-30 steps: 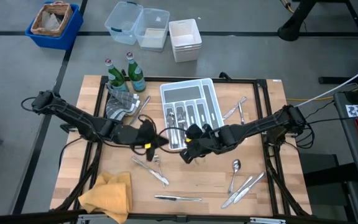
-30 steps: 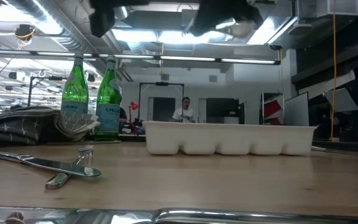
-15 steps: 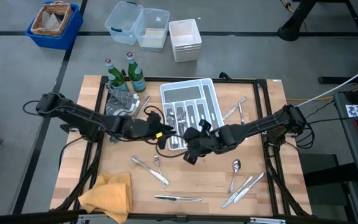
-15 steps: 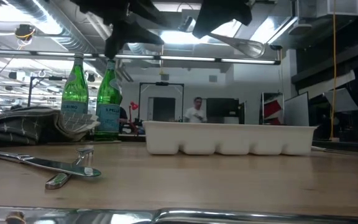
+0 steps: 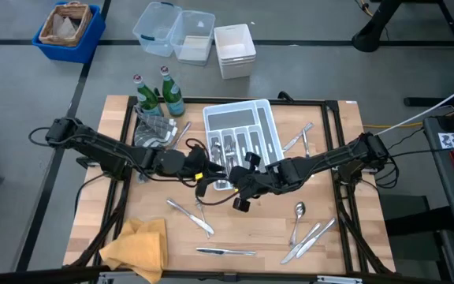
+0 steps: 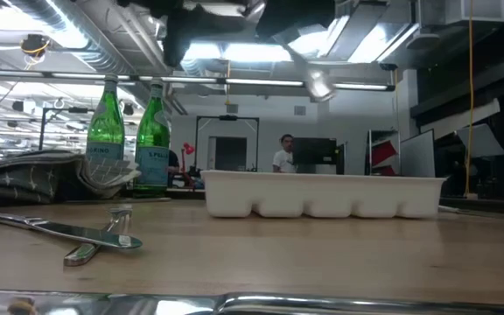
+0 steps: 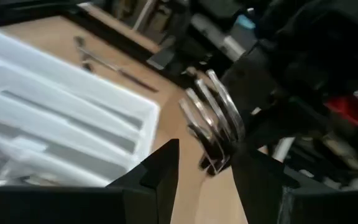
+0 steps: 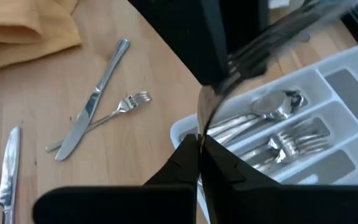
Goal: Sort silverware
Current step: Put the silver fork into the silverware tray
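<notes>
My right gripper [image 8: 199,163] is shut on the handle of a fork [image 8: 211,99] and holds it in the air over the near end of the white tray [image 5: 268,118]. My left gripper [image 7: 207,174] is open right in front of the fork's tines [image 7: 213,118], not touching them. From above, the left gripper [image 5: 210,170] and right gripper [image 5: 240,184] meet at the tray's front edge. Forks and spoons [image 5: 231,148] lie in the tray. Loose silverware lies on the table: a knife and fork [image 5: 189,214], a knife [image 5: 225,251], a spoon [image 5: 298,214], knives [image 5: 310,239], more pieces [image 5: 298,138].
Two green bottles [image 5: 160,93] and a grey cloth [image 5: 152,132] sit at the table's back left. A yellow cloth [image 5: 136,244] lies at the front left. A blue bin [image 5: 68,30] and clear containers [image 5: 176,31] stand beyond the table. A person [image 6: 285,156] stands far behind.
My left gripper has moved right toward the tray's front edge and opened. My right gripper, still shut on the fork, has shifted slightly left toward it.
</notes>
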Tool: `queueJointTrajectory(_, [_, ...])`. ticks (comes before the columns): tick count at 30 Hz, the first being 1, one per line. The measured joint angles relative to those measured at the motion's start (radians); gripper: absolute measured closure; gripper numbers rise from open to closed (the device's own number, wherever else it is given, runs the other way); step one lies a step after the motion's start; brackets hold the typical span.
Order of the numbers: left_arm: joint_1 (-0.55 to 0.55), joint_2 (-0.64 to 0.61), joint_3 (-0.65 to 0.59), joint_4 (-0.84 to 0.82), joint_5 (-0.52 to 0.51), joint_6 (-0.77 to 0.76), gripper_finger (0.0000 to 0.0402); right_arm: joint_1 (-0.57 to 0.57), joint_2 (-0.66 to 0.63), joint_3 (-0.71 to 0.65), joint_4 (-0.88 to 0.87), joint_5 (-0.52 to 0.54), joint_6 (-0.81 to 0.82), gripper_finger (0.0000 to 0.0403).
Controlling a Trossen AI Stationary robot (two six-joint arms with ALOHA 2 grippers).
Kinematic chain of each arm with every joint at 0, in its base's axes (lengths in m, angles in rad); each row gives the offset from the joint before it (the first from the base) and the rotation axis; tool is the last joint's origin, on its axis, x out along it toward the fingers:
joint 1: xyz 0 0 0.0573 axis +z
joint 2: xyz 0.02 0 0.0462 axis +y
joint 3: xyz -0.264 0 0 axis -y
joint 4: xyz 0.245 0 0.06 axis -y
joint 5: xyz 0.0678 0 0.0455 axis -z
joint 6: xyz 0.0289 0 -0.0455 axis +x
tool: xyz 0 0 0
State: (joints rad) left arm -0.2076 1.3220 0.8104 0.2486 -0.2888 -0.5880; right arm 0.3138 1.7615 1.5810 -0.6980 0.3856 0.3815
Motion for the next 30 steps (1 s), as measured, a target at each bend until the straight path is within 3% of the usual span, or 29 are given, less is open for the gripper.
queueJointTrajectory(9, [0.001,0.0,0.0,0.036,0.043,0.055,0.0292,0.0,0.0,0.0,0.017,-0.013,-0.023,0.0393])
queueJointTrajectory(18, [0.0,-0.002,0.003,0.046,0.053,0.028,0.0391,0.0,0.003,0.0,0.021,-0.013,-0.028,0.0393])
queueJointTrajectory(26, [-0.004,-0.002,0.003,0.04,0.049,-0.097,0.0398,0.0,0.003,0.0,0.02,-0.015,-0.024,0.0392])
queueJointTrajectory(30, [-0.004,-0.002,0.003,0.035,0.046,-0.184,0.04,-0.001,0.003,0.0,0.021,-0.034,-0.012,0.037])
